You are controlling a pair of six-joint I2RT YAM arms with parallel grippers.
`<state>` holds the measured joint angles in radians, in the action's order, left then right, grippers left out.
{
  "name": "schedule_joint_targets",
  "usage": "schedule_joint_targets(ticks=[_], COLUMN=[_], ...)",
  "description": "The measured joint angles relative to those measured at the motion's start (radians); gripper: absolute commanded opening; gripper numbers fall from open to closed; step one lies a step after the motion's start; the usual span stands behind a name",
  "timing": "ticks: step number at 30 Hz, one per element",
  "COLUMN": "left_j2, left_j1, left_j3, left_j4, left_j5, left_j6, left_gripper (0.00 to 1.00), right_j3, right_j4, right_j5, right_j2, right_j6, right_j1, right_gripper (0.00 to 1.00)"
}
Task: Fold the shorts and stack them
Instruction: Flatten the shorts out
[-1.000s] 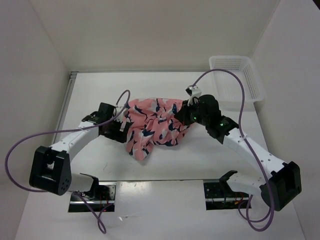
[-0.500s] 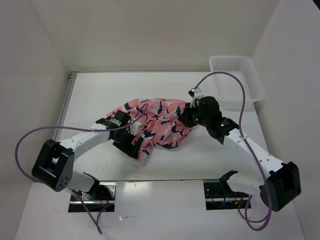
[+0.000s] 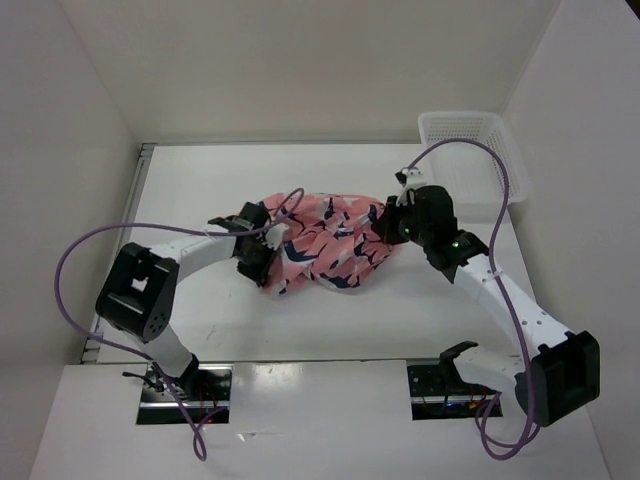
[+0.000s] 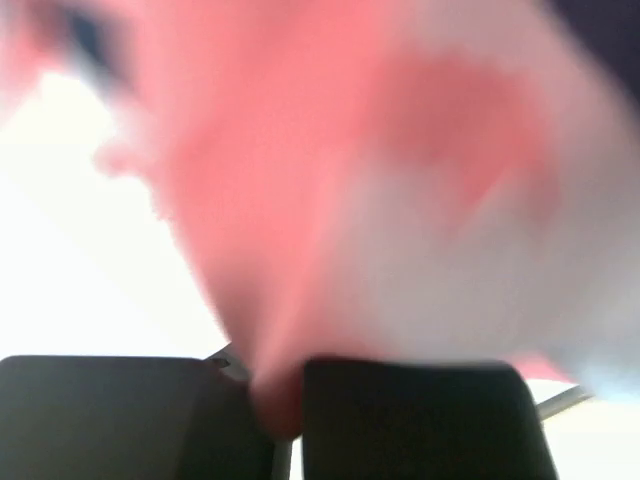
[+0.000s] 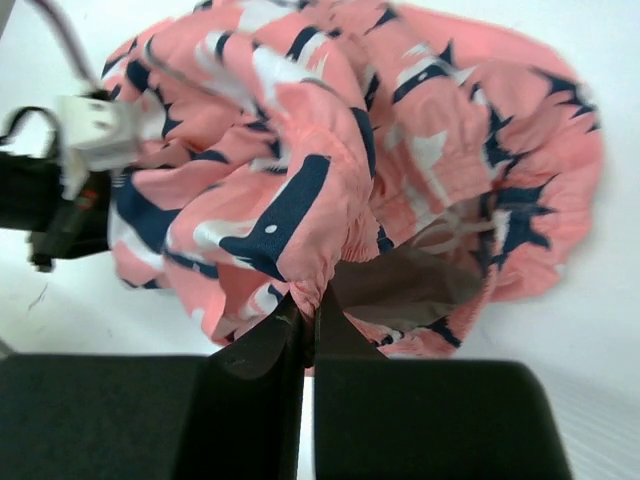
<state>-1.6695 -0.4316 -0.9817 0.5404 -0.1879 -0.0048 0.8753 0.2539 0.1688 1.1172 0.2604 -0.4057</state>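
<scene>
White table [image 3: 200, 190], walled on three sides, both arm bases at near edge. Left arm [image 3: 190, 248] reaches in from the left, right arm [image 3: 500, 295] from the right, meeting over mid-table. The shorts [image 3: 325, 240] lie bunched in a crumpled heap at the centre between the two wrists, salmon-pink with navy and white print, not flat, no clean fold visible. White mesh basket [image 3: 505, 165] sits at the far right corner, well apart from the shorts. Right arm's purple cable [image 3: 480, 150] arcs across the basket in the top view; left arm's purple cable [image 3: 75, 270] loops wide to the left, its end crossing the heap's left edge. Left gripper [image 3: 262, 250] at the heap's left side: wrist view is a blur of pink, but fabric runs down between the nearly closed fingers [image 4: 400, 420], so clamped on the shorts. Right gripper [image 3: 388, 222] at the right side: jaws pinched tight on a raised ridge of fabric [image 5: 320, 270].
</scene>
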Motion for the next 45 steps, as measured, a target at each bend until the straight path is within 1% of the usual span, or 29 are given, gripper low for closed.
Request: schedule_joint_targets(ticks=[2,4,6,7,10,12,14,16,18,19,20,21,22,24,26,28,29,30,31,32,35,36,38,39,41,45], left_j2=[0.045,0.088,0.103,0.103,0.104,0.121,0.156,0.201,0.25,0.272,0.298,0.319,0.332,0.344,0.349,0.349,0.351,0.355,0.363,0.372,0.37,0.351,0.3,0.265,0.193,0.047], left_j1=[0.058,0.132,0.22,0.274,0.377,0.409,0.408,0.399,0.392,0.388,0.38,0.368,0.354,0.316,0.273,0.246,0.239,0.24,0.248,0.264,0.34,0.366,0.401,0.409,0.412,0.42], left_j3=[-0.022,-0.091,-0.234,-0.343,-0.586,-0.705,-0.754,-0.746,-0.686,-0.641,-0.575,-0.502,-0.438,-0.298,-0.165,-0.09,-0.072,-0.068,-0.068,-0.072,-0.123,-0.149,-0.186,-0.194,-0.196,-0.186], left_j4=[0.006,0.018,0.036,0.026,0.004,-0.009,-0.005,0.006,0.021,0.023,0.015,0.029,0.04,0.068,0.129,0.209,0.252,0.276,0.285,0.282,0.266,0.255,0.22,0.201,0.175,0.123], left_j5=[0.034,0.058,0.076,0.085,0.113,0.121,0.132,0.137,0.143,0.149,0.158,0.167,0.176,0.182,0.164,0.119,0.1,0.084,0.07,0.056,0.016,-0.002,-0.026,-0.036,-0.059,-0.09], left_j6=[0.001,0.001,0.001,0.001,0.0,0.0,0.001,0.001,0.001,0.001,0.002,0.002,0.004,0.002,0.002,0.004,0.004,0.003,0.004,0.004,0.002,0.002,0.001,0.002,0.002,0.001], left_gripper=[0.0,0.0,0.0,0.0,0.0,0.0,0.0,0.0,0.03,0.11,0.16,0.23,0.33,0.47,0.51,0.55,0.55,0.58,0.61,0.62,0.64,0.64,0.64,0.64,0.64,0.65], right_j3=[0.032,0.095,0.193,0.259,0.451,0.552,0.601,0.612,0.602,0.576,0.546,0.502,0.453,0.351,0.262,0.182,0.14,0.104,0.074,0.042,-0.034,-0.051,-0.082,-0.096,-0.127,-0.148], right_j4=[0.016,0.024,0.031,0.031,0.045,0.04,0.038,0.028,0.02,-0.003,-0.015,-0.027,-0.04,-0.053,-0.048,-0.04,-0.031,-0.023,-0.023,-0.024,-0.021,-0.021,-0.024,-0.025,-0.024,-0.018], right_j5=[-0.001,-0.005,-0.014,-0.022,-0.043,-0.045,-0.045,-0.048,-0.04,-0.031,-0.021,-0.013,-0.006,0.003,0.015,0.029,0.039,0.048,0.053,0.056,0.064,0.071,0.089,0.099,0.119,0.123], right_j2=[0.01,0.041,0.103,0.146,0.254,0.29,0.28,0.252,0.222,0.204,0.189,0.171,0.157,0.147,0.158,0.174,0.177,0.177,0.171,0.16,0.096,0.067,0.003,-0.022,-0.07,-0.096], right_j6=[-0.01,-0.025,-0.045,-0.055,-0.079,-0.093,-0.104,-0.111,-0.113,-0.113,-0.113,-0.112,-0.113,-0.113,-0.114,-0.117,-0.121,-0.12,-0.119,-0.119,-0.107,-0.1,-0.084,-0.073,-0.051,-0.006], right_j1=[0.035,0.059,0.079,0.089,0.122,0.129,0.127,0.129,0.129,0.129,0.127,0.121,0.115,0.087,0.044,0.009,-0.005,-0.014,-0.016,-0.015,-0.014,-0.014,-0.014,-0.014,-0.014,-0.012], right_gripper=[0.0,0.0,0.0,0.0,0.0,0.0,0.0,0.0,0.0,0.0,0.0,0.0,0.0,0.02,0.07,0.08,0.09,0.11,0.13,0.15,0.36,0.56,0.66,0.74,0.79,0.79])
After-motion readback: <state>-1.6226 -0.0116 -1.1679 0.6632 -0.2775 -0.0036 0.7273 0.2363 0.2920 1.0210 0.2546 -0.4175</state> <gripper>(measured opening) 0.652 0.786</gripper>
